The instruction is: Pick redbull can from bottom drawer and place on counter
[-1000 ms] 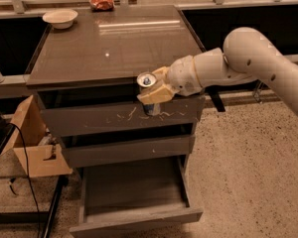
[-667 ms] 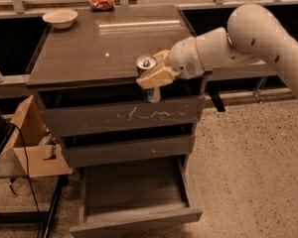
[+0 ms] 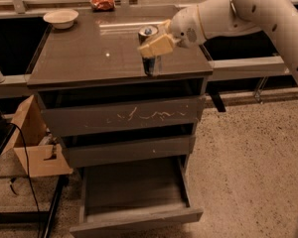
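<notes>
Pincer (image 3: 153, 46) clamps redbull can (image 3: 148, 32) — over the counter (image 3: 84, 58)

White bowl (image 3: 60, 18), red packet (image 3: 102, 2), cardboard box (image 3: 37, 148)

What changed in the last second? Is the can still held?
The gripper, shut on the redbull can, has carried it up and back, from in front of the scratched drawer front to above the counter. Nothing was let go. The bottom drawer stays open; the white bowl and red packet have not moved.

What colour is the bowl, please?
White, clearest in the camera view; the gripper holds the can over the counter.
</notes>
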`<action>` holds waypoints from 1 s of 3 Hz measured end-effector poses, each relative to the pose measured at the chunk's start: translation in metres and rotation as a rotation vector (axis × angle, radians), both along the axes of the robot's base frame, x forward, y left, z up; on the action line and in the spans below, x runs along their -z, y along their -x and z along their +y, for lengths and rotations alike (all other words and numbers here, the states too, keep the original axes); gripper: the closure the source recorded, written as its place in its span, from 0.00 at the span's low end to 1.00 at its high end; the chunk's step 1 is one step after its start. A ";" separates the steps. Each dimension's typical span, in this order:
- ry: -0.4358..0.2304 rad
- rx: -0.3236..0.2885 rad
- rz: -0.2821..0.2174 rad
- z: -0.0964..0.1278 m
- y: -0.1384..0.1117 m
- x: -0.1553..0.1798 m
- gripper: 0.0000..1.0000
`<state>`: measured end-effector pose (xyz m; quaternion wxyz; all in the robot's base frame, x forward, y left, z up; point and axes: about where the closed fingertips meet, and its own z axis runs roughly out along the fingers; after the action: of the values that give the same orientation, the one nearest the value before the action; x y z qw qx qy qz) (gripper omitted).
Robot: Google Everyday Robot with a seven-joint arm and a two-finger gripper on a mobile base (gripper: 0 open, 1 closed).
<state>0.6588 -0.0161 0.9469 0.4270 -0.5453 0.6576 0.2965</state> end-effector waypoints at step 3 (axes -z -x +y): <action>-0.071 -0.001 0.013 0.029 -0.066 0.005 1.00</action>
<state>0.7250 0.0126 0.9415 0.4417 -0.5283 0.6491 0.3233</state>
